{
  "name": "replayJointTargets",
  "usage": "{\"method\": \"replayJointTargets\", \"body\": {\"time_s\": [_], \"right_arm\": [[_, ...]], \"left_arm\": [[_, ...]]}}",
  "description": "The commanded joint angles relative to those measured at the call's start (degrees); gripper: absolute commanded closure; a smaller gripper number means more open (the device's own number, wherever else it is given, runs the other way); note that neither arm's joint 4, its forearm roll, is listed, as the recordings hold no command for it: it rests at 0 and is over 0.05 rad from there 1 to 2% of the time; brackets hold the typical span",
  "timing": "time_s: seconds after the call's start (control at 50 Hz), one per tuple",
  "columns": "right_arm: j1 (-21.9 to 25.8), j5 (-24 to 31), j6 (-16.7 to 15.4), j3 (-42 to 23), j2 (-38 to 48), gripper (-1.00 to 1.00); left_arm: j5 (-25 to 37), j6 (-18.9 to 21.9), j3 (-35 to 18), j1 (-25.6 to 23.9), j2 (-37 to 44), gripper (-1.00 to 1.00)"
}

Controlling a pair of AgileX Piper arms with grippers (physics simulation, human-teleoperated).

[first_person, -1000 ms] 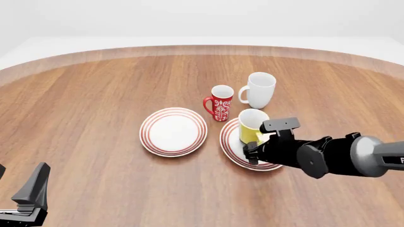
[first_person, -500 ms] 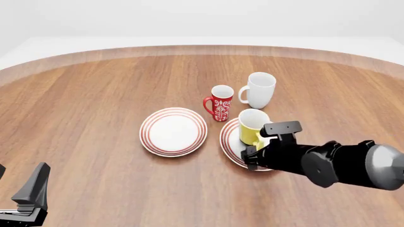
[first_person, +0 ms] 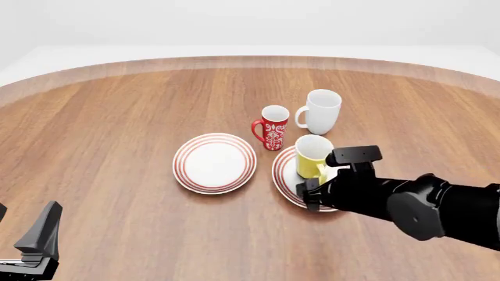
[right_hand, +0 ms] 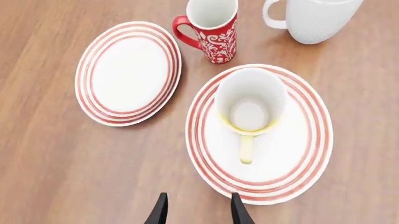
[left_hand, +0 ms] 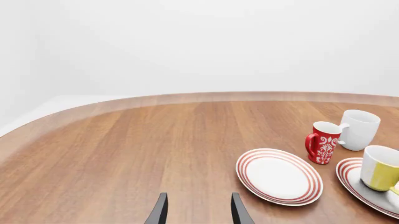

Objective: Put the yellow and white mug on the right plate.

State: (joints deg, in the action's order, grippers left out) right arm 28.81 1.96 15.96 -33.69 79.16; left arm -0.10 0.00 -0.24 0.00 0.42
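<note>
The yellow and white mug (first_person: pixel 311 157) stands upright on the right plate (first_person: pixel 287 178), a white plate with red rings. In the right wrist view the mug (right_hand: pixel 249 100) shows its white inside, and its yellow handle (right_hand: pixel 246 149) points toward my right gripper (right_hand: pixel 198 212). That gripper is open and empty, a short way back from the plate (right_hand: pixel 293 154) and touching nothing. In the front view my right gripper (first_person: pixel 308 194) hovers at the plate's near edge. My left gripper (first_person: pixel 39 246) is open at the near left, far from the mug (left_hand: pixel 381 169).
A second ringed plate (first_person: pixel 181 164) lies left of the right plate. A red mug with white pattern (first_person: pixel 274 129) and a larger white mug (first_person: pixel 322 111) stand just behind the plates. The rectangular wooden table's far edge (first_person: pixel 250 61) runs straight behind them.
My right arm has shifted a little. The mug stays put on the right plate. The left arm has not moved.
</note>
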Motion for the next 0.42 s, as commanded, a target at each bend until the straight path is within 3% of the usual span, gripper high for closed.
{"method": "replayJointTargets", "body": {"time_s": [0.02, 0.42], "right_arm": [[1.88, 2.57, 1.28, -0.02, -4.75, -1.0], [2.23, 5.48, 1.0, 2.15, -14.75, -1.0]], "left_arm": [[0.0, 0.0, 0.0, 0.0, 0.0, -1.0], [0.0, 0.0, 0.0, 0.0, 0.0, -1.0]]}}
